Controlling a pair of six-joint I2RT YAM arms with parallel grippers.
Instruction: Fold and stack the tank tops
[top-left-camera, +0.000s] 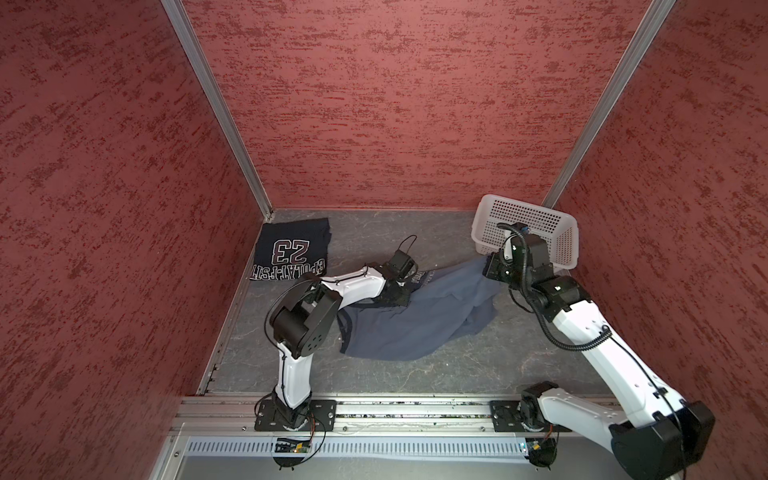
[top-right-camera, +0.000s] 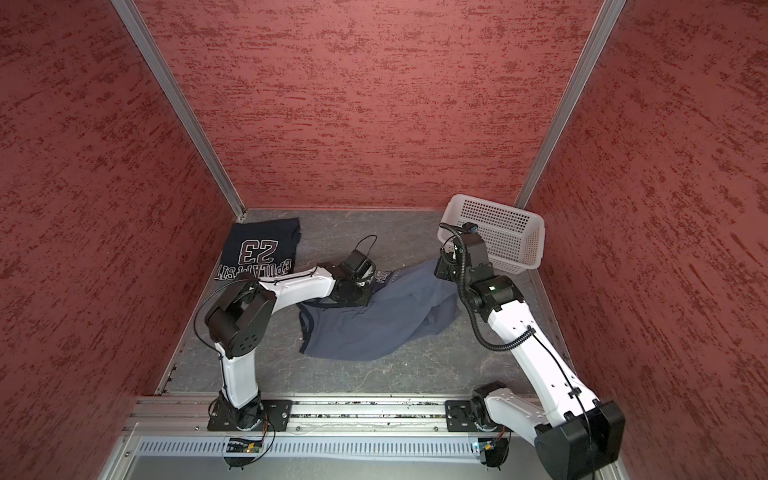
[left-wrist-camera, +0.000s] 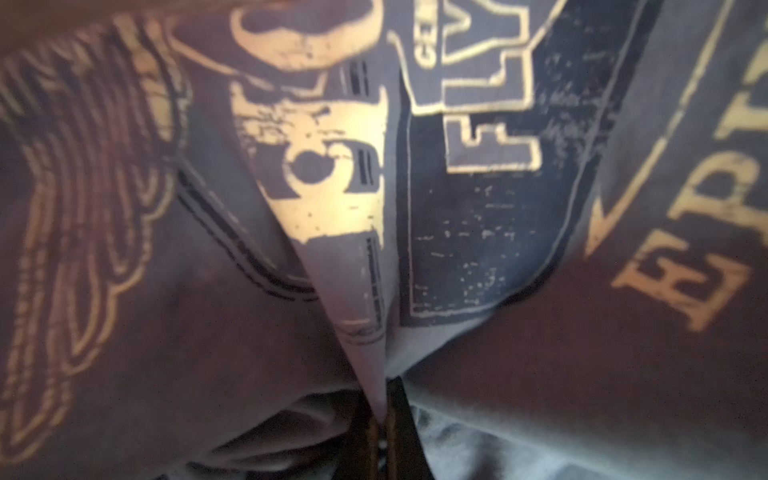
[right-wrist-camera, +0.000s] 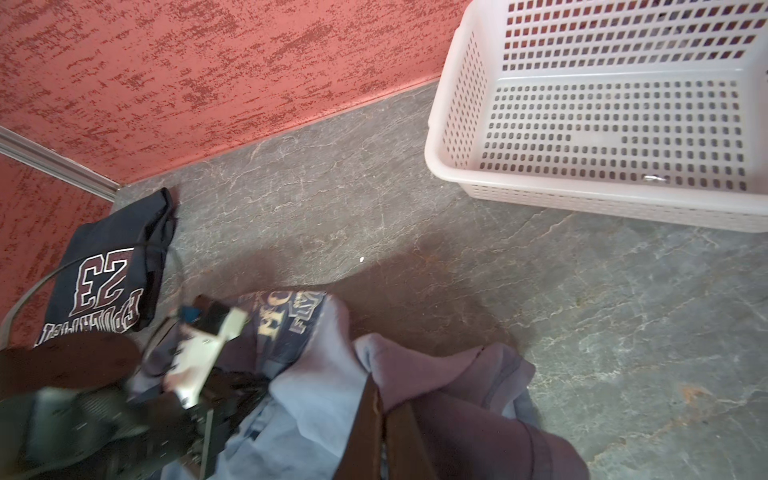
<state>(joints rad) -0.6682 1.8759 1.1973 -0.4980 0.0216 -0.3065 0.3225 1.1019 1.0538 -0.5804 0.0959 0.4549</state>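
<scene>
The white perforated basket (top-left-camera: 540, 226) is the marker here: it sits on the grey stone-patterned tabletop (top-left-camera: 415, 232). The slate blue-grey tank top (top-left-camera: 415, 328) lies crumpled and unfolded on that surface just beside the basket, spreading away from the basket's near-left corner toward the arm bases. One bunched edge of this top rises to the right gripper (right-wrist-camera: 384, 409), which hangs right in front of the basket's near wall. In the right wrist view its two dark fingers (right-wrist-camera: 363, 424) are pressed together with a fold of the pale cloth caught between them. Farther from the basket, at the top's printed chest, the left gripper (left-wrist-camera: 382, 403) is down on the fabric. The left wrist view shows it clamped on a raised ridge of cloth, with yellowed lettering and a dark shield-shaped print filling the picture around the pinch. In both top views the cloth between the two grippers runs as a loose band, while the rest sags in folds on the tabletop, a dark-trimmed edge lying on the side away from the basket. The dark navy tank top (top-left-camera: 291, 251) lies well apart from the basket, far off to its left in both top views, folded into a neat rectangle with its big "23" facing up
</scene>
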